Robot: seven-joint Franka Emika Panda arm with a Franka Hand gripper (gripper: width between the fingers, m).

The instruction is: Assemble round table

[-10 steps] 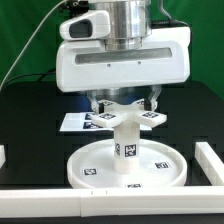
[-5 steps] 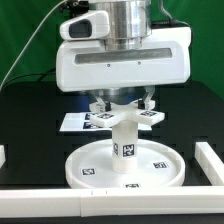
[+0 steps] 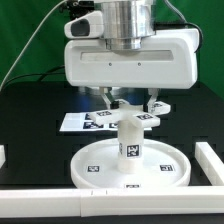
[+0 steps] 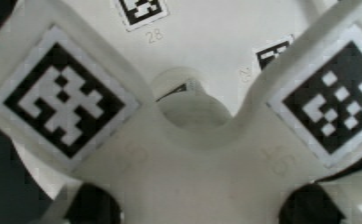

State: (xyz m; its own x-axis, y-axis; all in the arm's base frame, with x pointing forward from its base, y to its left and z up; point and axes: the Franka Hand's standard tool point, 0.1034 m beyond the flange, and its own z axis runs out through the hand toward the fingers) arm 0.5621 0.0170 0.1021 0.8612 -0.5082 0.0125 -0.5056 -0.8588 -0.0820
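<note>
Directly above the round disc [image 3: 128, 165] hangs the arm's white wrist housing [image 3: 130, 60], filling the upper part of the exterior view; beneath it the gripper [image 3: 131, 104] reaches down over the top of the post [image 3: 130, 138]. One finger [image 3: 108, 100] shows on the exterior view's left of the post top and the other on its right, with a clear gap between them; the jaws look spread wider than the post, though whether the pads touch it cannot be told from here. The post stands upright at the centre of the disc, a black-and-white tag [image 3: 130, 150] on its side facing the camera; more small tags lie flat on the disc's top face, one toward the exterior view's left [image 3: 93, 169] and one toward its right [image 3: 166, 168]. The disc rests on the black table [image 3: 30, 125]; behind it, partly hidden by the cross-shaped piece at the post's top, lies the marker board [image 3: 82, 121] with its row of tags. A long white border bar [image 3: 212, 165] runs along the exterior view's right of the disc, and another [image 3: 40, 202] along the near edge. The wrist view is close and blurred; it shows large tagged white faces [image 4: 62, 92] on either side of a pale rounded shape [image 4: 196, 100] that may be the post's end, with the dark fingertips [image 4: 93, 200] low in the picture.
</note>
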